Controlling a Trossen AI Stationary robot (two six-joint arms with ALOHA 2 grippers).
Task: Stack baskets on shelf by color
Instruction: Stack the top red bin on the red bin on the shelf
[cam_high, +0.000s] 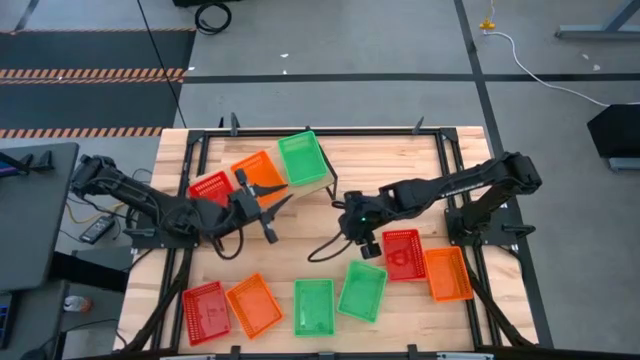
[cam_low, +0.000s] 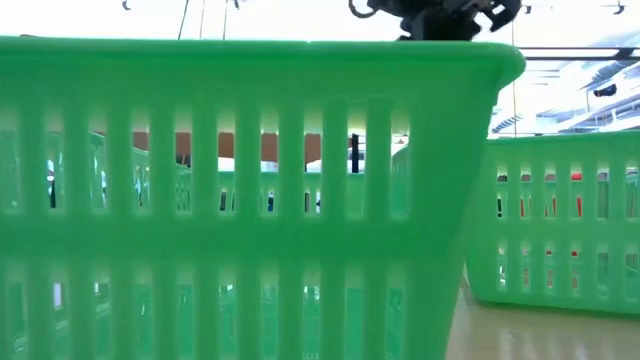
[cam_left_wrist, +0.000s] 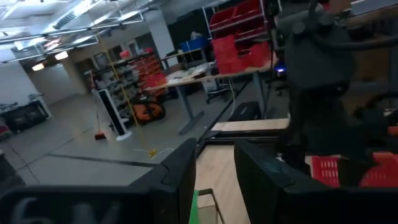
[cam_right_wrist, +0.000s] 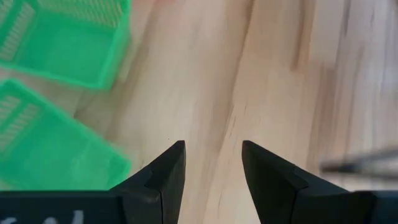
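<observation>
shelf: pale plank (cam_high: 325, 195) at the far-left of the counter (cam_high: 400, 160). Already has three baskets on it, one of each colour.

shelf baskets: red basket (cam_high: 210, 187) at the left end, orange basket (cam_high: 258, 170) beside it, green basket (cam_high: 302, 159) at the right end, sitting kinda skewed.

near row, left: another red basket (cam_high: 206, 312) and an orange basket (cam_high: 253, 305) side by side near the front edge of the counter.

near row, middle: two green baskets, one straight (cam_high: 314, 306) and one tilted (cam_high: 362, 290), just beside each other. The low view is basically filled by the wall of one of them (cam_low: 230, 190), with the other off to the side (cam_low: 560, 230).

near row, right: third red one (cam_high: 403, 253) with an orange one (cam_high: 447, 274) touching it on the right.

left gripper: (cam_high: 268, 213) up just in front of the shelf, below the orange and green baskets. Fingers (cam_left_wrist: 180, 180) stand apart with nothing between them, pointing out level over the counter toward the room.

right gripper: (cam_high: 364, 243) hanging over bare counter in the middle, just left of the third red basket. Fingers (cam_right_wrist: 165, 168) spread and empty, looking straight down at wood, two green baskets (cam_right_wrist: 62, 37) off to one side in its wrist view.
</observation>
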